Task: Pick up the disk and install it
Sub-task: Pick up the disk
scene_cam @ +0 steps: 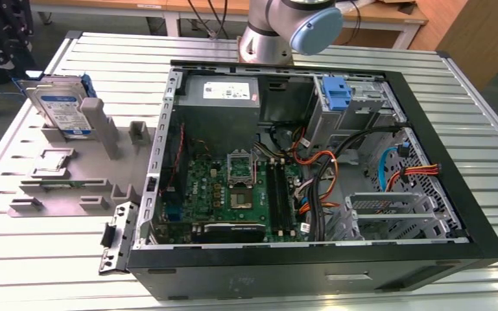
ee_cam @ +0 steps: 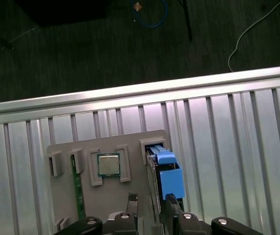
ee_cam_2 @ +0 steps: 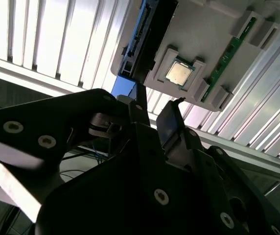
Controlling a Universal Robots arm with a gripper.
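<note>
The disk [scene_cam: 63,107] stands on edge in a slot of the grey holder [scene_cam: 76,188], at the exterior view's left, beside the open computer case. It is silver with a white-and-blue label and a blue bracket. The first wrist view looks down onto the disk [ee_cam: 167,174]. There my gripper [ee_cam: 151,201] hangs close by its top edge, open, with the thin fingertips [ee_cam: 131,198] apart and nothing between them. In the second wrist view the disk [ee_cam_2: 136,44] is edge-on beyond the gripper [ee_cam_2: 155,116].
The open case [scene_cam: 456,194] holds the motherboard [scene_cam: 231,188], cables, a grey power supply [scene_cam: 220,92] and a blue latch piece [scene_cam: 338,96] on a metal cage. The holder also carries a processor chip [ee_cam: 108,164] and a green memory stick [ee_cam: 78,188]. The slatted table's edge [ee_cam: 130,95] lies just past the holder.
</note>
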